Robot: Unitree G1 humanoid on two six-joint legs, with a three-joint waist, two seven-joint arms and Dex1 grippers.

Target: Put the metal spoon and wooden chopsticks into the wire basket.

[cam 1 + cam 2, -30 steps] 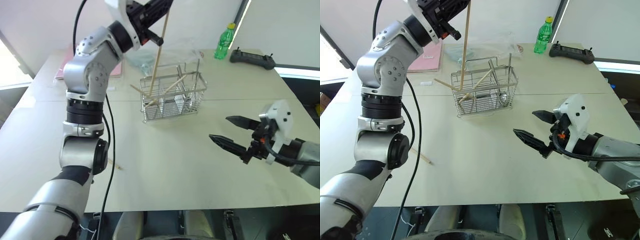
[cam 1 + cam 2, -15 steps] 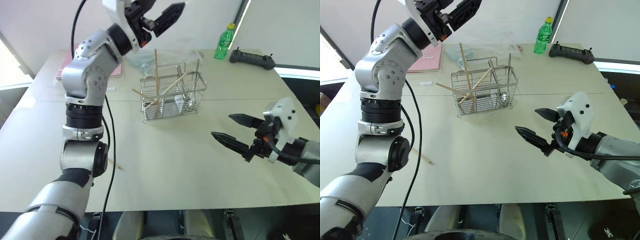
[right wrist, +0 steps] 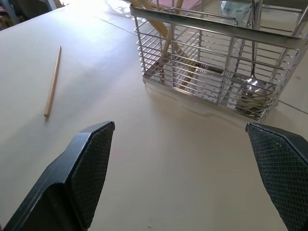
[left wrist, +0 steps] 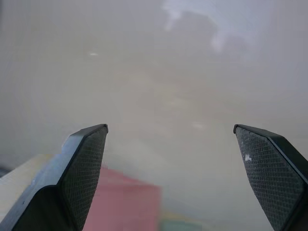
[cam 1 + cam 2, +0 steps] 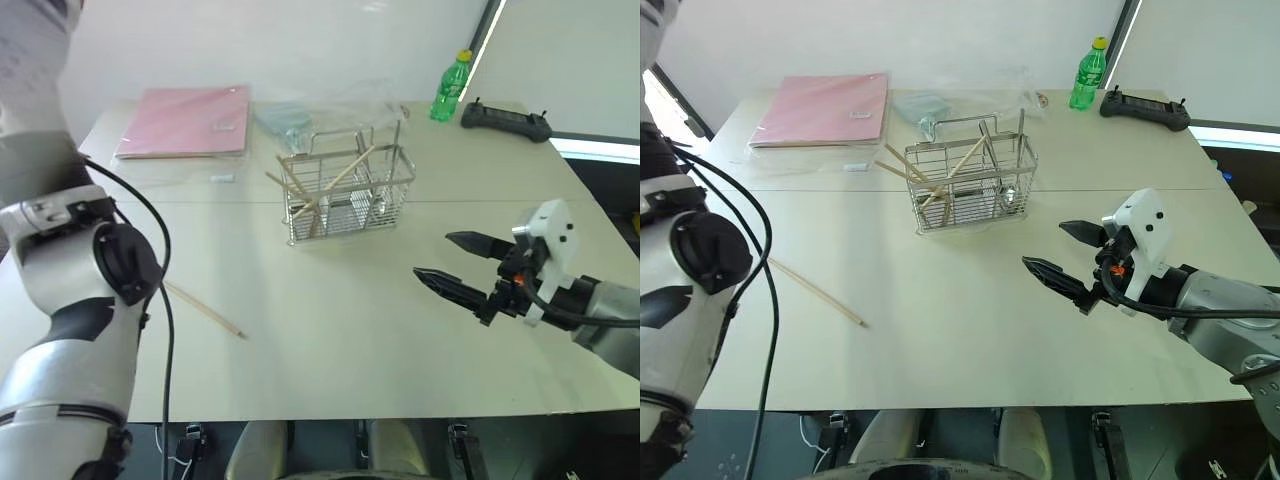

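Observation:
The wire basket stands on the table beyond its middle. Several wooden chopsticks lean inside it. The metal spoon stands in the basket's right end with its bowl down. One more chopstick lies loose on the table toward the front left. My left gripper is open and empty, raised and facing the wall above a pink folder. My right gripper hovers open and empty over the table, in front of and to the right of the basket.
A pink folder and a clear plastic bag lie behind the basket. A green bottle and a black controller sit at the back right. My left arm rises along the left table edge.
The left gripper let go of a chopstick, which dropped into the basket. It opened and swung up and left out of the head views. The right gripper stayed put.

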